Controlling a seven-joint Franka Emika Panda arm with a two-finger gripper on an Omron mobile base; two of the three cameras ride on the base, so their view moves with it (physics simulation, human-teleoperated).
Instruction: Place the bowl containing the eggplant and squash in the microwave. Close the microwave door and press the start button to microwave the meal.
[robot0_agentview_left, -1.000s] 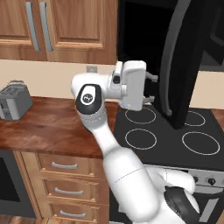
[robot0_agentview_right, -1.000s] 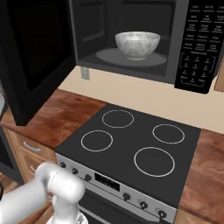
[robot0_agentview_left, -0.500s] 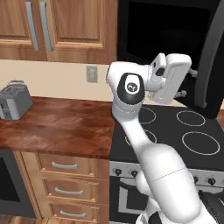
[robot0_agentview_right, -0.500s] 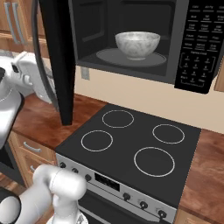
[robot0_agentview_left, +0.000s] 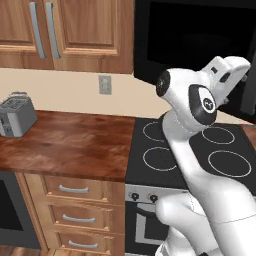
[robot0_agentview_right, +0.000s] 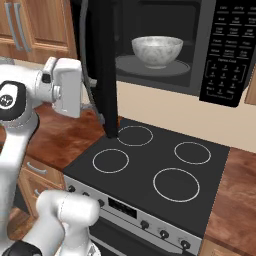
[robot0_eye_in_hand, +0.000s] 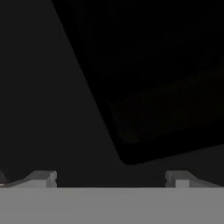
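Observation:
The speckled whitish-grey bowl (robot0_agentview_right: 156, 50) stands on the grey turntable plate (robot0_agentview_right: 150, 68) inside the black microwave (robot0_agentview_right: 200, 30). Its wall hides the eggplant and squash. The microwave door (robot0_agentview_right: 105, 65) is half-swung and shows edge-on in the right base view, its curved grey handle (robot0_agentview_right: 83, 45) along the near edge. My gripper (robot0_agentview_right: 93, 106) is against the door's outer face, left of it, with the white hand behind. In the hand view my gripper (robot0_eye_in_hand: 111, 179) is open with nothing between the fingertips (robot0_eye_in_hand: 43, 178), and the dark glossy door (robot0_eye_in_hand: 144, 109) is close ahead.
Below the microwave is a black cooktop (robot0_agentview_right: 150, 170) with several ring burners. A wooden counter (robot0_agentview_left: 70, 142) carries a grey toaster (robot0_agentview_left: 17, 116) at the left. Wooden cabinets (robot0_agentview_left: 65, 30) hang above, with drawers (robot0_agentview_left: 75, 192) below. The button panel (robot0_agentview_right: 227, 50) is on the microwave's right.
The microwave door has swung further toward the microwave opening. My hand has followed it rightward, staying against its outer face. The bowl has not moved.

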